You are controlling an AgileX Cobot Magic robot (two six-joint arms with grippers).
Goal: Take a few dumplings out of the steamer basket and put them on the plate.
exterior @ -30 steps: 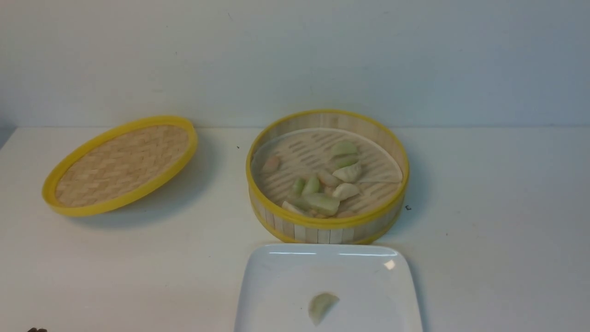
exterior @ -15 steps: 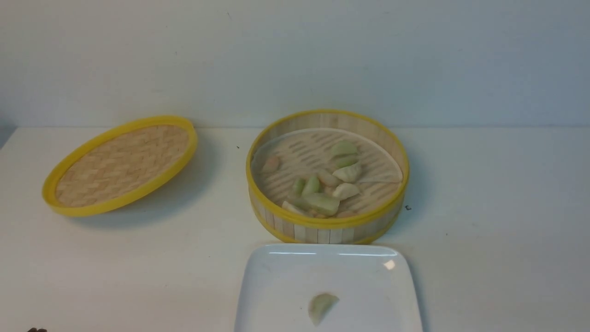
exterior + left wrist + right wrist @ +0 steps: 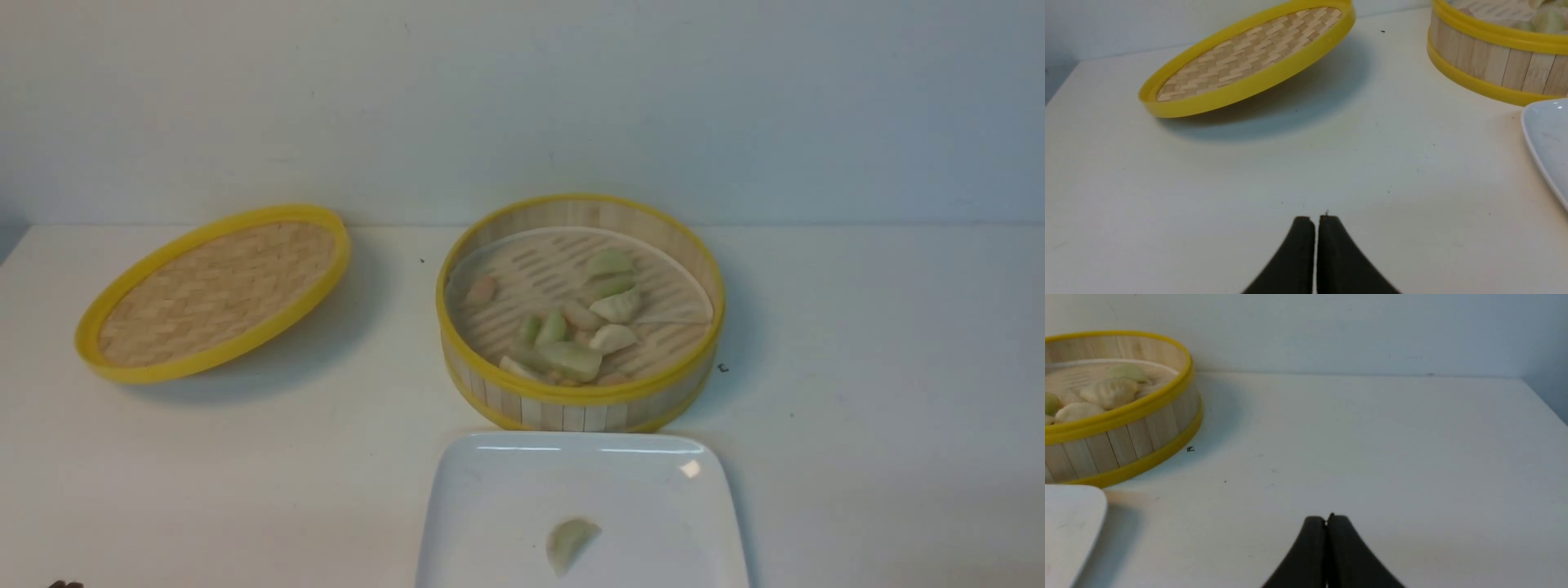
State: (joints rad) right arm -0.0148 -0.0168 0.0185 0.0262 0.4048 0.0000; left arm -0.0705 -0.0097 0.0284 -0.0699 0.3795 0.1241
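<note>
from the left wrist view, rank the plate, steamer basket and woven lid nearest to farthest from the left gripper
From the shut left gripper:
1. The plate, only its edge showing, off to the gripper's right and closest.
2. The woven lid, tilted, ahead and to the left.
3. The steamer basket, ahead and to the right, behind the plate.
Lid and basket are close to call.

Left gripper: two matte black fingers, each broad at the base and curving in to a narrow, blunt tip. Right gripper: identical black, smooth, unmarked fingers; a small dark nub projects at the tip seam.
</note>
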